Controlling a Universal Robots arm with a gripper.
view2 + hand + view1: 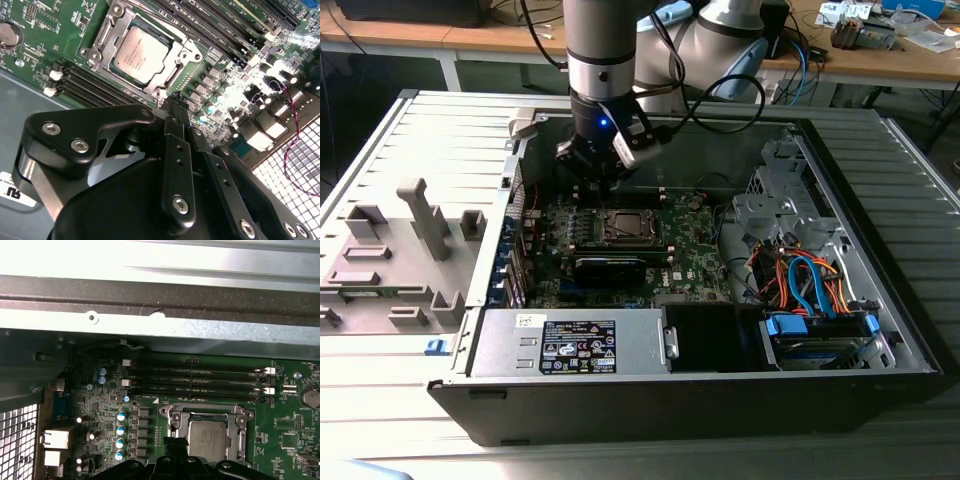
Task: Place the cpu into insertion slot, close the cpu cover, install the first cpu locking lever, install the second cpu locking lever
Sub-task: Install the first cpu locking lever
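CPU (140,54) is lying flat in the insertion slot (102,36), its silver top showing through the cut-out of the cover (186,53), which is lying down around it. It is sitting just beyond the tips of the fingers (176,102), slightly off to one side of their line and lower. The fingers are pressing together at the tips and holding nothing, pointing down at the socket's near rim. Beside the socket the long black memory slots (220,31) are running parallel to its edge. In the exterior view the arm (603,60) is hanging over the open computer case (880,200), directly above the socket's back edge.
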